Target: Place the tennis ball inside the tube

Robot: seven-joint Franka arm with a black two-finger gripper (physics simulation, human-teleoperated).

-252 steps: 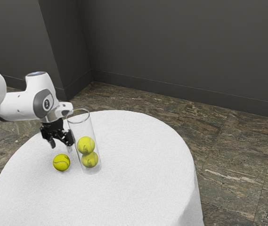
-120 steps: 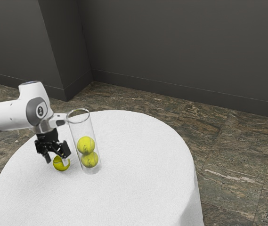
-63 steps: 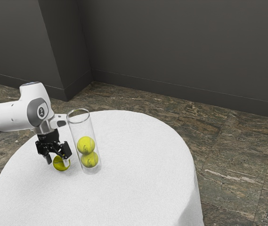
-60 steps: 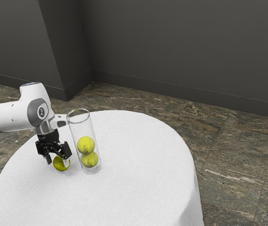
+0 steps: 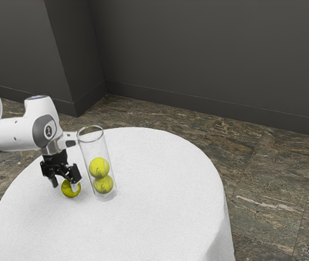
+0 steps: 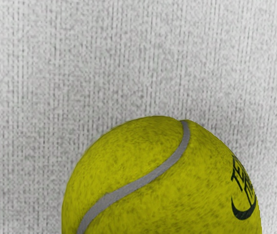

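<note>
Gripper (image 5: pixel 65 186) low over the table (image 5: pixel 143 217), pointing down, fingers apart, not clamped on anything. Ball (image 5: pixel 66 191) on the tabletop right under the gripper, sitting between the spread fingers. Exterior view: the finger on the view's right overlaps the ball's near side, the other is just off its left edge with a small gap; can't tell if the right one touches. Wrist view: ball is large and close under the hand, grey seam curving across it, dark lettering on one side, pale table surface around it. Tube (image 5: pixel 92 151) is clear, upright, open at the top, near the ball on the exterior view's right, apart from it. Inside the tube: upper ball (image 5: pixel 99 167) stacked on lower ball (image 5: pixel 103 185). Loose ball is outside the tube. Arm (image 5: pixel 16 134) comes in from the exterior view's left. Dark wall (image 5: pixel 208 54), brown stone floor (image 5: pixel 273 185) behind.
</note>
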